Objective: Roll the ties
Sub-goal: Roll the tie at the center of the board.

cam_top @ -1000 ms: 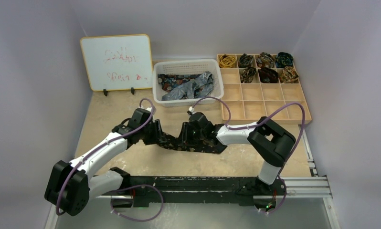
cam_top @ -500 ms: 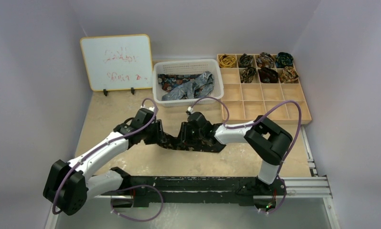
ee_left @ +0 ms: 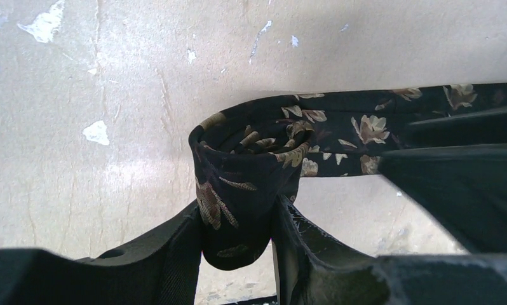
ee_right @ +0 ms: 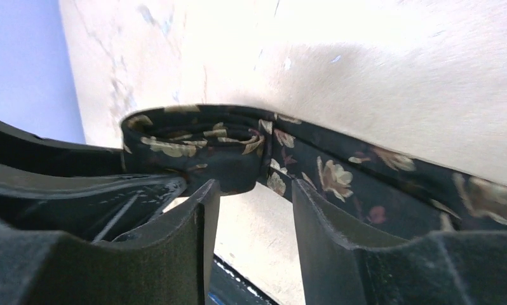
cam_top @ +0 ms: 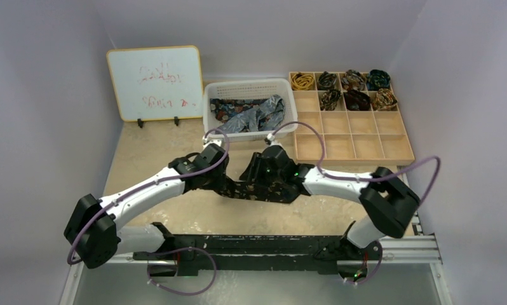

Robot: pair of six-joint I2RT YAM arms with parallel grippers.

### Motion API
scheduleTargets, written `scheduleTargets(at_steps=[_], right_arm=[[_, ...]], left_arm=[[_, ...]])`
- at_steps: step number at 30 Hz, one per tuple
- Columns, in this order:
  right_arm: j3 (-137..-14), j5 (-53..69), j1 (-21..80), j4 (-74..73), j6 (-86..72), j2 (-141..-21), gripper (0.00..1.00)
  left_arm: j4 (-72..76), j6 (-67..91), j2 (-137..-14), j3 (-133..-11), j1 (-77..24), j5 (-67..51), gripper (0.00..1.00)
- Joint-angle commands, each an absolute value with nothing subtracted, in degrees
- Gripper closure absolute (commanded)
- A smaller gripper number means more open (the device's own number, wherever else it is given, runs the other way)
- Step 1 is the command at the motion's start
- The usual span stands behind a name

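L gripper [ee_left: 237, 215] pinches the coiled end of the dark tie [ee_left: 251, 171] btwn both fingers; the unrolled strip trails off toward 3 o'clock in L wrist view. R gripper [ee_right: 254, 190] has jaws spread, bare table [cam_top: 149, 159] showing thru the gap, coil just beyond the tips (contact: can't tell). Top view: both grippers meet mid-table. Basket [cam_top: 250, 135] w/ loose ties [cam_top: 251, 114] sits at 12 o'clock from them, tray [cam_top: 352, 136] w/ seven rolled ties [cam_top: 357, 98] at 1–2 o'clock, whiteboard [cam_top: 154, 82] at 11.
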State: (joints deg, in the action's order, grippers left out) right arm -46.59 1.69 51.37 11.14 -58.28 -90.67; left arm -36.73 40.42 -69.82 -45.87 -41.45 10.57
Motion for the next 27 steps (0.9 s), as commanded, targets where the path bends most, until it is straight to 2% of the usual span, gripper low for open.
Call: scheduleTargets(at_steps=[1, 6, 15, 23, 27], right_arm=[[-42.4, -8.7, 49.5, 7.4, -62.1, -83.0, 0.5], [-39.7, -12.5, 48.2, 5.5, -63.6, -78.6, 0.45], [-39.1, -15.1, 47.3, 2.2, -65.3, -77.1, 0.42], [-35.7, -13.3, 44.5, 3.3, -66.6, -74.9, 0.38], [-33.7, -9.7, 41.8, 5.6, -66.2, -74.3, 0.37]], left_arm=[[-40.1, 43.2, -71.7, -50.3, -45.5, 19.2, 0.61], [-43.8, 46.1, -75.5, -54.2, -50.8, 25.8, 0.62], [-54.6, 55.7, -87.1, -64.0, -60.6, 36.2, 0.62], [-62.2, 60.6, -99.0, -74.7, -65.0, 39.6, 0.59], [-59.5, 57.2, -101.8, -77.3, -65.8, 37.6, 0.55]])
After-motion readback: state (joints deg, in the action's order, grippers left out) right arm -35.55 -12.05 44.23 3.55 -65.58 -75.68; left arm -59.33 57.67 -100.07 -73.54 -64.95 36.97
